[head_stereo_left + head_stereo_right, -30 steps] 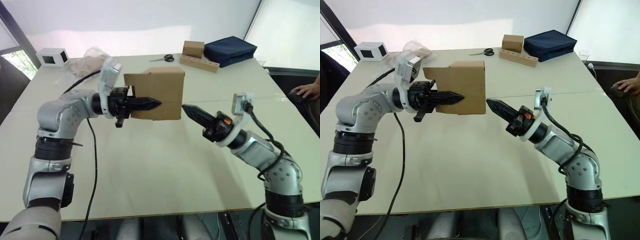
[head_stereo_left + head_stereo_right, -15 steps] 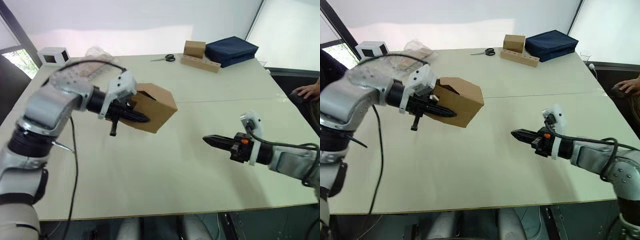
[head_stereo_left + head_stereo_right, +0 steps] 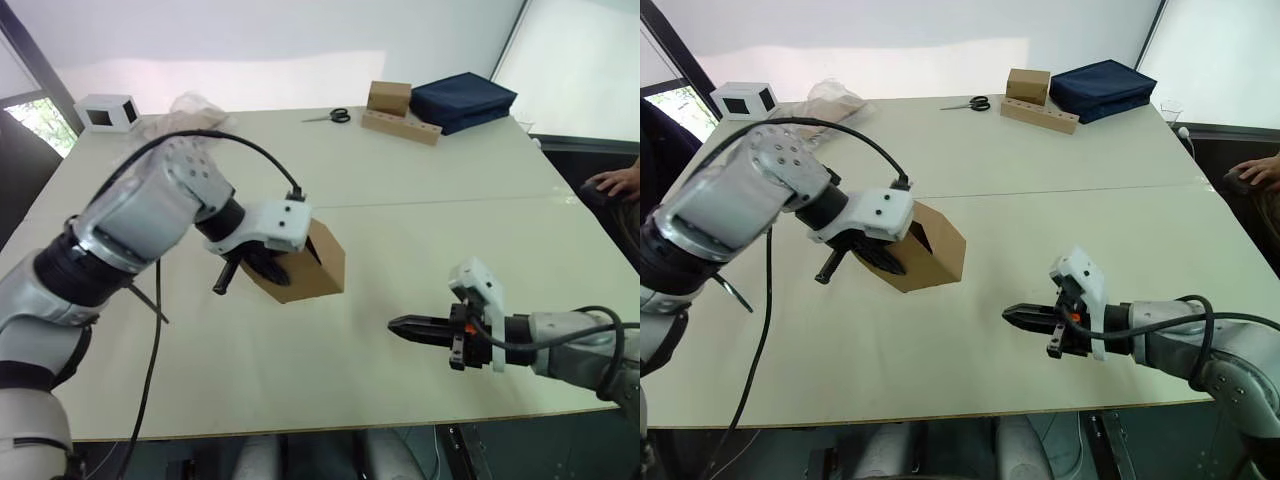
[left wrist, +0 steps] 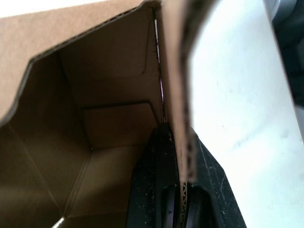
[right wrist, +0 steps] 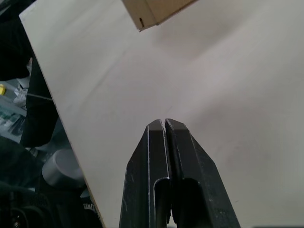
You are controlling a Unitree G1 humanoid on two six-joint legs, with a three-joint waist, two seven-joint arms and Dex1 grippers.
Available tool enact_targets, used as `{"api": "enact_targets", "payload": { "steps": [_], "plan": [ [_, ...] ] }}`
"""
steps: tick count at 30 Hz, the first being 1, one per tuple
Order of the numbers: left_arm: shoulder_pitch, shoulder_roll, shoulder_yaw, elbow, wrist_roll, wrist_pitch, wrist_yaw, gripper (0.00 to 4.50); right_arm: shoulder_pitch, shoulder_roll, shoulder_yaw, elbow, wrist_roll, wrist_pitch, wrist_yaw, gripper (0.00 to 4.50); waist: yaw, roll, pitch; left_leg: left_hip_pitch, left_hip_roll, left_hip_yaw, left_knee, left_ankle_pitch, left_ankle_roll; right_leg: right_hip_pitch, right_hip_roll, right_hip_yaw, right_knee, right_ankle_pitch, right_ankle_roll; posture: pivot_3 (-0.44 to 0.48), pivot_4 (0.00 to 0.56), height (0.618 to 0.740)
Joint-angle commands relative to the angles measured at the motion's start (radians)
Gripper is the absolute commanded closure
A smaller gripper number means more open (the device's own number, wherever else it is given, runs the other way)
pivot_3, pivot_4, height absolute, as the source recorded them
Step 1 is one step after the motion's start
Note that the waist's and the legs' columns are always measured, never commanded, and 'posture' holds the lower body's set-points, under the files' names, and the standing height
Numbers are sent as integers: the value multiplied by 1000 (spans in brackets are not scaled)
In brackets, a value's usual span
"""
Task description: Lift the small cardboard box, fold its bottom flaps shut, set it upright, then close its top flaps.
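Left eye view, centre-left of frame: small plain brown corrugated cardboard box (image 3: 308, 268), tilted on one edge, low over the pale desk (image 3: 330, 370), whether touching it cannot be told. Left gripper (image 3: 268, 268) at the box's left side, pinched on one wall of the box. Left wrist view: black fingers (image 4: 156, 185) either side of a cardboard wall, one inside the open brown cavity (image 4: 90, 142), one outside, clamped tight on the corrugated edge.

Right gripper (image 3: 405, 327) in the lower right of the left eye view, pointing toward frame left, well apart from the box, just above the desk. Right wrist view: both black fingers (image 5: 154, 156) pressed together, nothing between them, a corner of the brown box (image 5: 152, 12) at the upper edge of that frame.

Upper part of the left eye view, along the desk's far edge: white box with dark windows (image 3: 105, 112) at upper left, crumpled clear plastic wrapping (image 3: 180, 115) beside it, black-handled scissors (image 3: 326, 117) upper centre, brown box on a long cardboard strip (image 3: 392, 108) just right of those, dark blue fabric bag (image 3: 462, 100) further right. Person's hand (image 3: 615, 183) at the right edge.
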Motion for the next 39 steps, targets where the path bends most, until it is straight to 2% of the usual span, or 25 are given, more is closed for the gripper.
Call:
{"api": "enact_targets", "payload": {
  "steps": [1, 10, 13, 17, 25, 35, 39],
  "plan": [
    [-37, -27, -57, -1, 106, -8, 14, 4500, 5, 4, -11, -39, -8, -11, -2, 4457, 2, 0, 0, 0, 0, 0, 0, 0, 0, 0, 0, 0, 0, 0, 0, 0, 150, 740],
    [-91, -116, -169, 51, 258, 65, -2, 4500, 13, 30, 29, -29, -68, -32, -4, 4457, 7, 0, 0, 0, 0, 0, 0, 0, 0, 0, 0, 0, 0, 0, 0, 0, 150, 740],
    [-133, -141, -193, 47, 256, 165, -45, 4500, 5, 53, 56, -12, -108, -45, 2, 4457, 14, 0, 0, 0, 0, 0, 0, 0, 0, 0, 0, 0, 0, 0, 0, 0, 150, 740],
    [-187, -144, -225, 15, 175, 294, -59, 4500, -1, 80, 75, 4, -144, -60, 5, 4457, 14, 0, 0, 0, 0, 0, 0, 0, 0, 0, 0, 0, 0, 0, 0, 0, 150, 740],
    [-191, -116, -251, -120, 132, 368, -56, 4500, 2, 116, 83, -4, -174, -60, 6, 4457, 15, 0, 0, 0, 0, -1, 0, 0, 0, 0, 0, 0, 1, 0, 0, 0, 150, 740],
    [-181, -141, -301, -169, 95, 469, 43, 4500, 45, 130, 69, -17, -202, -65, -9, 4457, 17, 0, 0, 0, 0, -1, 1, 0, 0, 0, 0, 0, 1, 0, 0, 0, 150, 740],
    [-199, -159, -298, -149, 65, 494, 73, 3343, 28, 140, 77, -1, -218, -69, -10, 4500, 18, 0, 0, 0, 0, 0, 1, 0, 0, 0, 0, 0, 2, 0, 0, 0, 150, 740]
  ]
}}
